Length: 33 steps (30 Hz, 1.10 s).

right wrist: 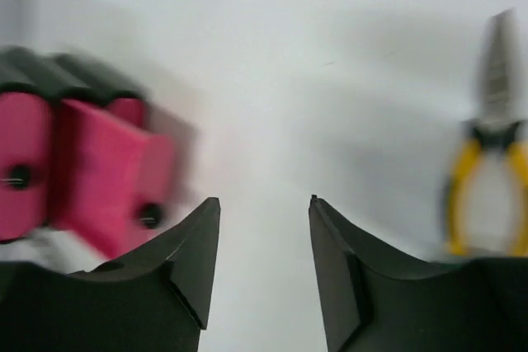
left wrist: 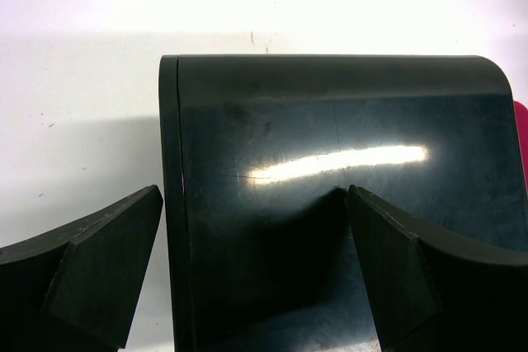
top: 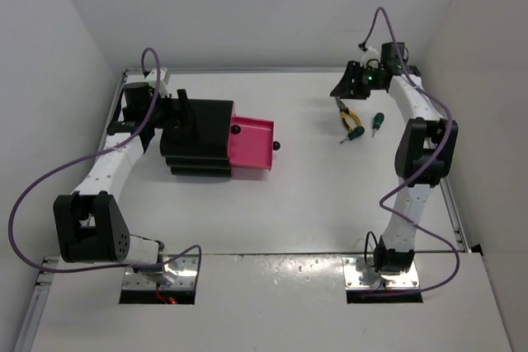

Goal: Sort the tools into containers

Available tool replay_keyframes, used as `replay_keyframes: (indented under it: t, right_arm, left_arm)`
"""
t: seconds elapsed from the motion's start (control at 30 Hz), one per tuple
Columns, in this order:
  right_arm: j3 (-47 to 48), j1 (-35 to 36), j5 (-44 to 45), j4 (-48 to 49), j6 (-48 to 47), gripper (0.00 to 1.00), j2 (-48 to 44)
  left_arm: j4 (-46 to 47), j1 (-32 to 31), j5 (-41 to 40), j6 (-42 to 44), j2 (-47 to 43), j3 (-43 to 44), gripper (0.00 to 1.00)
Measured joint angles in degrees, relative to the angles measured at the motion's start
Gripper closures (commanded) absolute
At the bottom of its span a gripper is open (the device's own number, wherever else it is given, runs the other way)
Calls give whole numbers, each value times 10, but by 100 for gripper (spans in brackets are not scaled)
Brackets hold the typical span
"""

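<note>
The black cabinet (top: 198,142) lies at the left, with one magenta drawer (top: 252,144) pulled out to the right, its black knob (top: 275,146) at the end. My left gripper (top: 181,114) is open at the cabinet's left edge. In the left wrist view the left gripper (left wrist: 256,204) has one finger over the cabinet top (left wrist: 330,138) and the other beside it. Yellow-handled pliers (top: 342,113) and two green-handled screwdrivers (top: 355,131) (top: 378,119) lie at the far right. My right gripper (top: 345,86) hovers open and empty just behind the pliers, which also show in the right wrist view (right wrist: 495,171).
The right wrist view, with the right gripper (right wrist: 264,199) at its bottom, shows the drawer fronts (right wrist: 82,171) blurred at the left. White walls enclose the table on the left, back and right. The tools lie close to the back right corner.
</note>
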Motion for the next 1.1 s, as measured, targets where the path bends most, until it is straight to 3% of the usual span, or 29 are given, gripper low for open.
replay_keyframes:
  t: [0.17,0.33,0.47,1.1]
  right_arm:
    - [27,32,187,-53,-160,72,-7]
    - [51,42,290,-93,-261,72,46]
    - [50,30,345,-98,-301,66,73]
    - [88,15,384,-82,-331,65,157]
  left_arm:
    - [0,0,0,0,0,0,0]
    - [0,0,0,-2,0,0,0]
    - [0,0,0,-4,0,0,0]
    - [0,0,0,-8,0,0,0]
